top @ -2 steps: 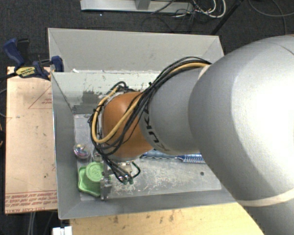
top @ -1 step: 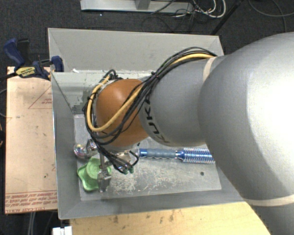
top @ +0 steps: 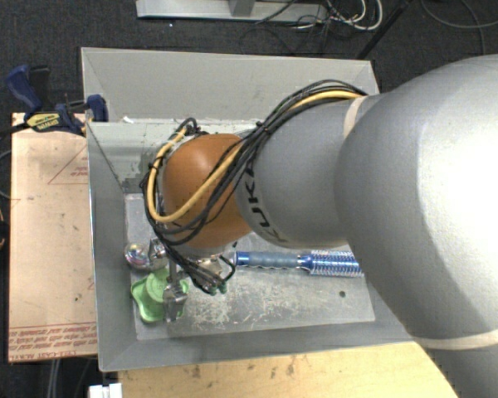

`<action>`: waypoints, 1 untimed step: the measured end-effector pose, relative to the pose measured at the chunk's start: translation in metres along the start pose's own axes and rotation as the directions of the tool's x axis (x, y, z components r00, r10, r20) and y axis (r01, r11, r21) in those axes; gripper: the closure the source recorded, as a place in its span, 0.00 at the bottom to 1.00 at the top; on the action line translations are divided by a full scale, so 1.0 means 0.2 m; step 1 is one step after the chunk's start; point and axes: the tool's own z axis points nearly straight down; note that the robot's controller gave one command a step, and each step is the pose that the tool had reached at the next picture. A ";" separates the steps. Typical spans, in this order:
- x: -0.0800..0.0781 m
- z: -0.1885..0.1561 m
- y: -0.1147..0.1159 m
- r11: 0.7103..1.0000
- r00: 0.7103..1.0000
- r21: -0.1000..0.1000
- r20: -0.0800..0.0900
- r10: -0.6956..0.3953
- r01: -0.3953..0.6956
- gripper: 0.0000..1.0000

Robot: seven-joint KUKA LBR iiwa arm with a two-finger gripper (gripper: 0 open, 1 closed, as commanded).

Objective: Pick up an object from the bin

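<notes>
In the camera view, the jaws hung over a crumpled bright-green plastic piece (top: 149,298) in the lower-left corner of the grey metal bin (top: 257,313). Whether they were spread or pinching it could not be told. A shiny silver rounded thing (top: 136,256) lay just beside it, and a blue-handled tool (top: 295,262) lay to the right.

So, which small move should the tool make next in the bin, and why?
Probably a slight shift toward the view's left. The tool is low at the right edge of the green thing in the lower-left corner of the bin, not centred over it. The shiny round thing lies close above it in the view, so the shift should stay small.
</notes>
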 end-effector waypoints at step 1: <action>-0.06 -0.82 -0.04 1.000 1.000 0.001 0.008 0.023 -0.023 1.00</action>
